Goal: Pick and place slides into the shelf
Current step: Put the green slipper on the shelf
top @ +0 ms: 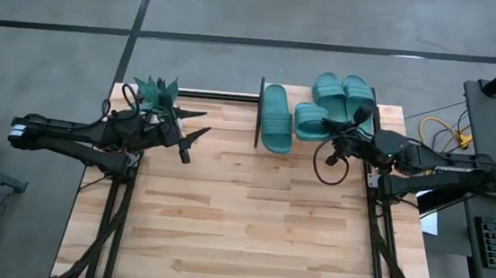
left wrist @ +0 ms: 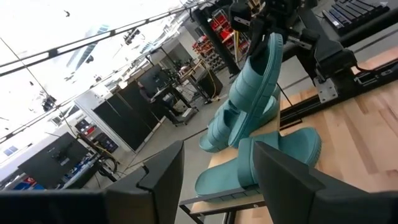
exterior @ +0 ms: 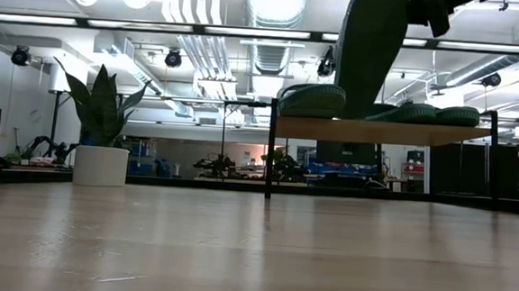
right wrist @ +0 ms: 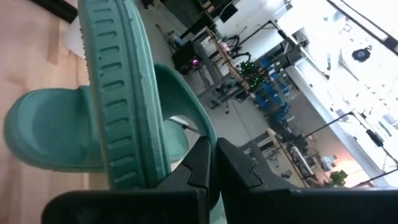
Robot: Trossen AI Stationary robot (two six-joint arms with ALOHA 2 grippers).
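- Right pincer [top: 350, 123] is clamped on a teal slide [top: 311, 120], hanging it on end above the shelf [exterior: 382, 132].
- Three slides lie on the shelf.
- Left pincer [top: 197, 126] waits parted beside the plant [top: 155, 89].

Teal-green slides [top: 278, 116] with ridged soles, on a light-wood shelf [exterior: 382, 132] with black frame.

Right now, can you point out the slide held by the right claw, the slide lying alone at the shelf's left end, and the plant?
Held slide [left wrist: 264, 74], left wrist view, on its sole.
Leftmost slide [top: 276, 116], high view, on its strap.
Plant [exterior: 104, 111], low view, on a leaf.
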